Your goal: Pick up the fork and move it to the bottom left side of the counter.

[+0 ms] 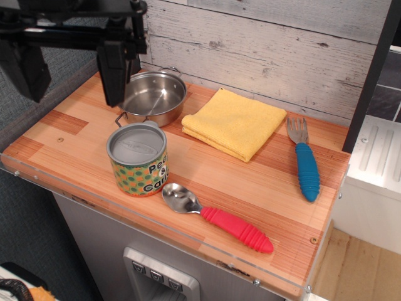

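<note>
Observation.image looks down across the worktop [81, 119] from its front edge. At the upper left hangs the black gripper [72, 72], its two dark fingers [113, 78] spread wide apart and pointing down with nothing between them. One finger sits in front of the left rim of the steel pot; the other hangs further left, over the worktop's far left edge.

Just right of that nearer finger stands the small steel pot [153, 97], empty, with loop handles at the back and the front left. Directly in front of the pot, nearly touching its front handle, stands a tin can [138, 160] with a grey lid and a green-and-orange patterned label. Right of the can, near the front edge, lies a spoon [216, 218]: its metal bowl points toward the can and its red ribbed handle runs off to the right and slightly forward.

Right of the pot, against the back, lies a folded yellow cloth [235, 122]. Just beyond the cloth's right corner lies the fork [305, 162], flat on the worktop at the right side, its silver tines toward the back wall and its blue ribbed handle toward the front. It is well apart from the gripper, with the pot and cloth between them. A whitewashed plank wall [269, 44] rises behind the worktop.
</note>
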Available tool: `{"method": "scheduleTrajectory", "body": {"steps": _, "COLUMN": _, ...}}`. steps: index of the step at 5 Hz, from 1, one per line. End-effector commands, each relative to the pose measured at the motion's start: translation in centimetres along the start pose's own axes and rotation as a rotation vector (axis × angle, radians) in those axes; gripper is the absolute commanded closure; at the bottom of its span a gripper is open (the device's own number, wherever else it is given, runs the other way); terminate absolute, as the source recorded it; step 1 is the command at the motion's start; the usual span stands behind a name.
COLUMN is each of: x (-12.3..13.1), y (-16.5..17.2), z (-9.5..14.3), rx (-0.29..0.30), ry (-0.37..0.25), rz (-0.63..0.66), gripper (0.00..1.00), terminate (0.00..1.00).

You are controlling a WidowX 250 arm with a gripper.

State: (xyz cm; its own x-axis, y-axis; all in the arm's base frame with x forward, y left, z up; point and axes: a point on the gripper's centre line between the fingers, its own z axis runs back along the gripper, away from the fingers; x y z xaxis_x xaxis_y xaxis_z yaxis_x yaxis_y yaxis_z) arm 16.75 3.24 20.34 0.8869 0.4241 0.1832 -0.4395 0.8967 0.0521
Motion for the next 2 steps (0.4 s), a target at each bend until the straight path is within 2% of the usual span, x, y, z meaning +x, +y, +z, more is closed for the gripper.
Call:
{"method": "scheduleTrajectory", "body": {"steps": 1, "x": 0.0, "y": 0.0, "z": 0.0, "rx": 0.0, "ry": 0.0, "rz": 0.0, "gripper": 0.0, "terminate": 0.0}}
{"method": "scheduleTrajectory", "body": {"steps": 2, "x": 0.9, "y": -2.9, "z": -1.0, "rx": 0.057, "ry": 0.044, "rz": 0.064, "gripper": 0.0, "terminate": 0.0}}
